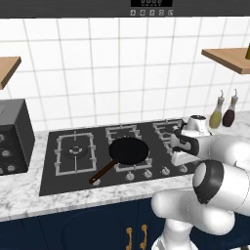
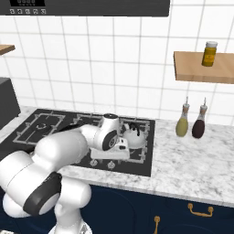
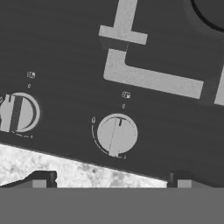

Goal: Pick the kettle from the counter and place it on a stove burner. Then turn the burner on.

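Five grated burners spread across the black glass stove (image 1: 97,168), which lies directly beneath the gripper (image 3: 109,180) and reaches away to its left. White marble counter (image 2: 192,169) runs along the stove's front edge just under the fingertips (image 3: 43,179) and continues to the gripper's right. A black frying pan (image 1: 128,150) sits on the middle burner, left of the gripper. The small silver kettle (image 2: 131,133) stands on the right front burner, just beyond the hand. Two slim bottles (image 2: 191,123) stand on the counter farther right. One silver knob (image 3: 116,134) lies right below the gripper, midway between its fingers, with another knob (image 3: 18,112) beside it. Jaws are spread fully wide, holding nothing
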